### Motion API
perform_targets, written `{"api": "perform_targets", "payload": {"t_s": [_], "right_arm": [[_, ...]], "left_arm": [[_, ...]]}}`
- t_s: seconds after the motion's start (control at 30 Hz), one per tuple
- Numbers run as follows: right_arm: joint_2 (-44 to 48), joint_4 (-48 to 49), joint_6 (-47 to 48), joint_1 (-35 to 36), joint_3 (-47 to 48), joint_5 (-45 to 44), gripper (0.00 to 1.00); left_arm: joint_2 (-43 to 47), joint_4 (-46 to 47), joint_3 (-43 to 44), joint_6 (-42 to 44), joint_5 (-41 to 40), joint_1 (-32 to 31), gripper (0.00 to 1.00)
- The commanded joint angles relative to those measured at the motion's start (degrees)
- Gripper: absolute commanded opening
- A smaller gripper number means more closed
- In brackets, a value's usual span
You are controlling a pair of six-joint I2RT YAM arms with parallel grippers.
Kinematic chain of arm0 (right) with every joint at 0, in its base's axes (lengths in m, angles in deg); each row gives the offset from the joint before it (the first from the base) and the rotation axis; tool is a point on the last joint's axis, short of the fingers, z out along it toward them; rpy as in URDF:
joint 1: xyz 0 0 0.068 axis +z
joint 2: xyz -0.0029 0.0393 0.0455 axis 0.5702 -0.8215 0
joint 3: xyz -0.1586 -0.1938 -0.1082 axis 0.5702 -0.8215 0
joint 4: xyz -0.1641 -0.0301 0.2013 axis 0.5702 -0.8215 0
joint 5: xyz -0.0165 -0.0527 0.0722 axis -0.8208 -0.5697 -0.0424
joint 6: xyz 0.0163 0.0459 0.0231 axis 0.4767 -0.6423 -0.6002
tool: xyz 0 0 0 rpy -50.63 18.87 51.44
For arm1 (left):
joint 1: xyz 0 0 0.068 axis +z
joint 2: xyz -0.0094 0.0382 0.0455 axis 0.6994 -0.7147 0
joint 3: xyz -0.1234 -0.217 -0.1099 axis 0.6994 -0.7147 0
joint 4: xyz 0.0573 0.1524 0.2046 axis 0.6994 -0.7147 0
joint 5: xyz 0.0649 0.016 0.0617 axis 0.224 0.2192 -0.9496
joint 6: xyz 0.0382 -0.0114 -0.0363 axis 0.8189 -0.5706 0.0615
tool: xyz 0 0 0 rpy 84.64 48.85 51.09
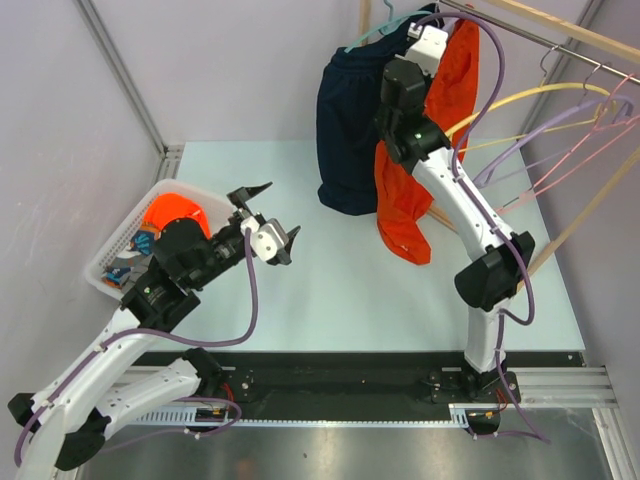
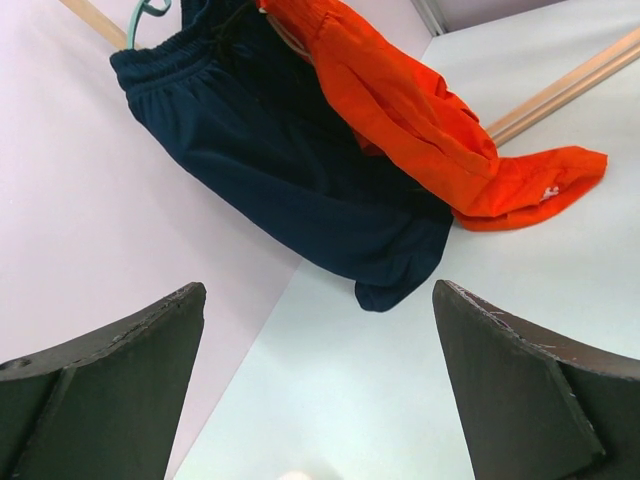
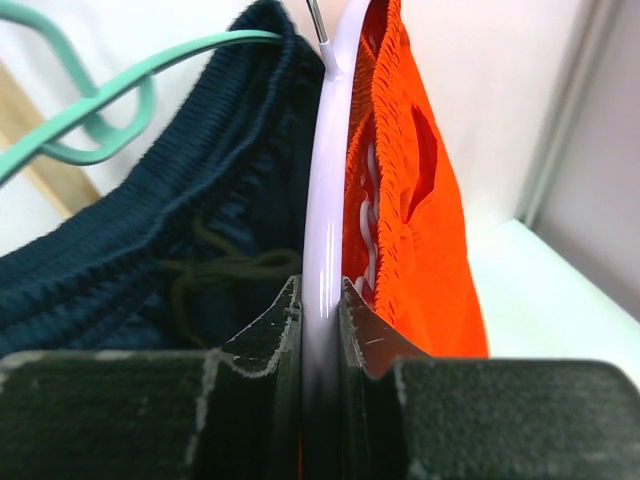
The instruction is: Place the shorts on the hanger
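Note:
The orange shorts (image 1: pixel 402 205) hang draped over the pale lavender hanger (image 3: pixel 326 190), high at the back right by the rail. Their lower leg reaches the table. My right gripper (image 1: pixel 436 24) is shut on the hanger's arm, and in the right wrist view (image 3: pixel 320 292) both fingers press on it. The shorts' gathered waistband and white drawstring (image 3: pixel 368 215) lie just right of the hanger. In the top view the hanger is mostly hidden behind the gripper. My left gripper (image 1: pixel 272 213) is open and empty over the table's left middle. The left wrist view shows the shorts (image 2: pixel 400 115) far ahead of it.
Dark navy shorts (image 1: pixel 345 120) hang on a teal hanger (image 3: pixel 100 100) just left of the orange pair. A metal rail (image 1: pixel 560 35) carries yellow (image 1: pixel 530 98) and pink (image 1: pixel 590 130) hangers at the right. A white basket (image 1: pixel 108 255) holding an orange item (image 1: pixel 175 215) stands at the left edge.

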Motion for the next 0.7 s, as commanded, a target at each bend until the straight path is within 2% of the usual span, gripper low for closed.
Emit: {"api": "perform_targets", "payload": {"t_s": [0.0, 0.23, 0.4, 0.47, 0.53, 0.67], "right_arm": [[-3.2, 5.4, -1.1, -0.8, 5.5, 1.9, 0.00], [-8.4, 4.9, -3.9, -0.1, 12.7, 3.5, 0.00], [-10.6, 10.6, -3.6, 1.0, 14.5, 4.6, 0.00], [-11.4, 13.1, -2.8, 1.8, 14.8, 4.6, 0.06], [-11.6, 14.3, -2.2, 2.3, 14.9, 4.5, 0.18], [-9.9, 15.4, -1.1, 3.5, 13.6, 5.5, 0.24]], "left_arm": [[0.6, -1.0, 2.1, -1.3, -0.8, 1.0, 1.00], [1.7, -2.2, 1.0, -2.6, -0.5, 2.3, 1.00], [2.0, -2.4, 0.6, -3.7, -0.2, 3.0, 1.00], [2.0, -2.4, 0.5, -4.0, -0.1, 3.3, 1.00], [2.0, -2.6, 0.5, -4.6, 0.1, 3.6, 1.00], [2.1, -2.9, 0.4, -6.2, 0.6, 4.7, 1.00]]}}
